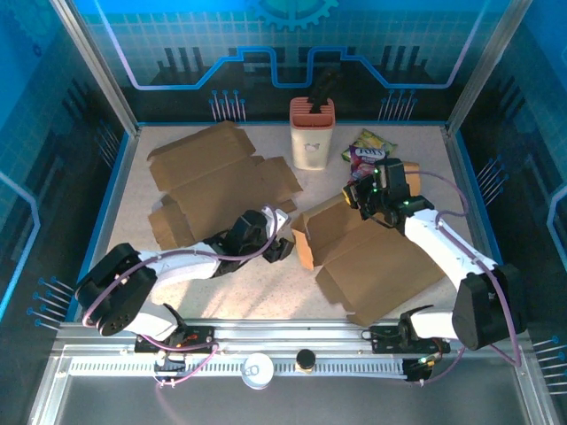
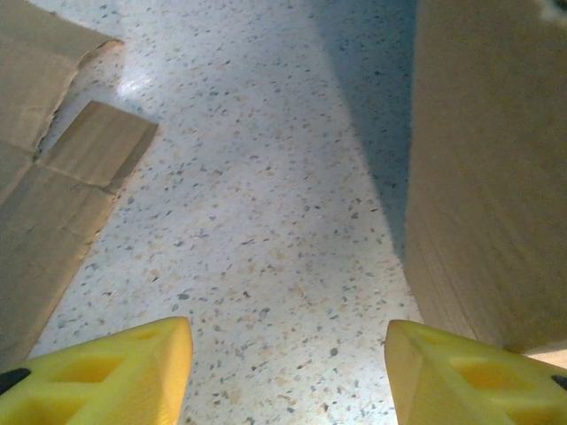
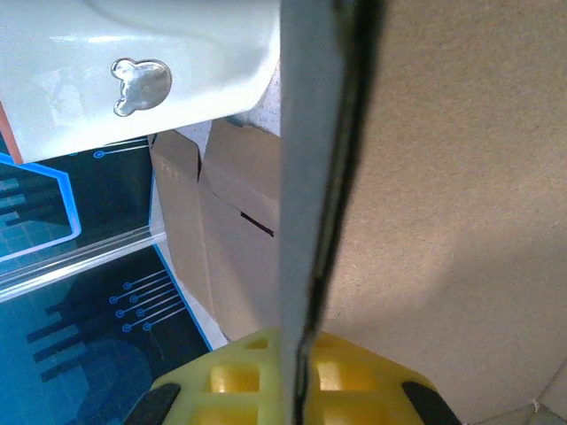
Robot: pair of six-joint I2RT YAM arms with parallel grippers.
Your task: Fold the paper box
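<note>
White arm shells (image 1: 190, 263), black joint housings (image 1: 478, 312), thin purple cables (image 1: 454, 188), yellow tool fingers (image 2: 115, 372) with triangular cut-outs

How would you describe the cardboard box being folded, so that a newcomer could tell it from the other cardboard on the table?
On the speckled table, look at the right half, in front of the white container. The paper box lies with its walls partly raised, its back wall pinched by the right gripper; the other cardboard sheet, to the left, lies flat.

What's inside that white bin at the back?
A dark object sticks up from the bin, through its orange slotted top; anything deeper is hidden by the walls.
</note>
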